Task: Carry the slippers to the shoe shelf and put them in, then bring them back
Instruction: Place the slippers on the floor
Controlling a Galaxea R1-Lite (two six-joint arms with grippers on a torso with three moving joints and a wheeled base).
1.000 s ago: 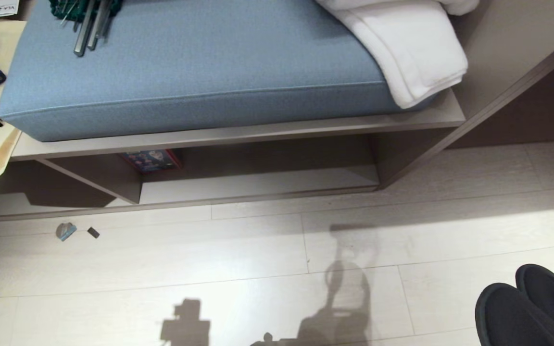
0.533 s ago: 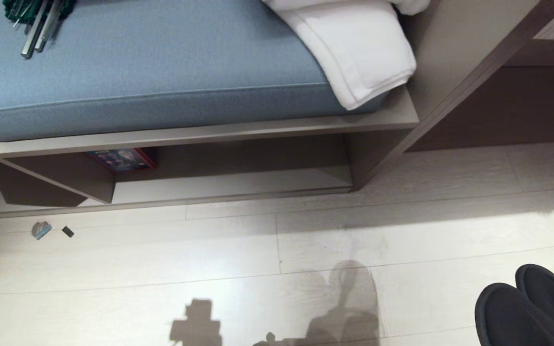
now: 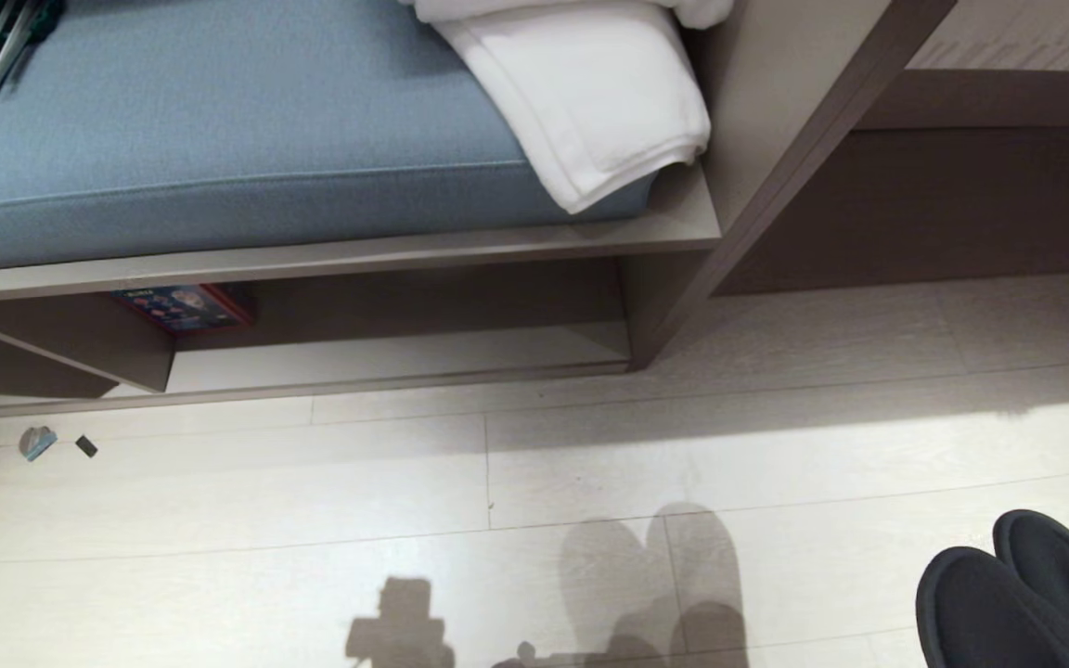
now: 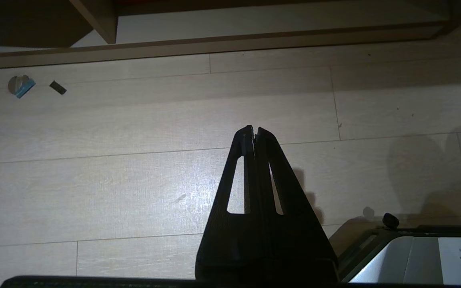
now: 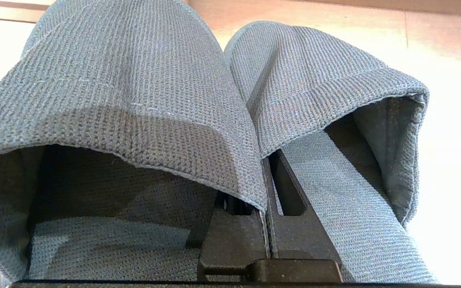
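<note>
Here the pale wooden floor [image 3: 590,464] runs up to the low shoe shelf [image 3: 386,357] under one blue cushion [image 3: 219,139] with one white towel [image 3: 590,93], while the right gripper [image 5: 268,168], closed, holds the two slippers [image 5: 166,100] above the floor, and the left gripper [image 4: 254,130] hangs closed and empty.

Head view evenly bright; robot's shadow on floor [image 3: 590,464], shelf recess dim. Left wrist view dark, vignetted at corners. Right wrist view blown out behind the slippers [image 5: 134,100].
</note>
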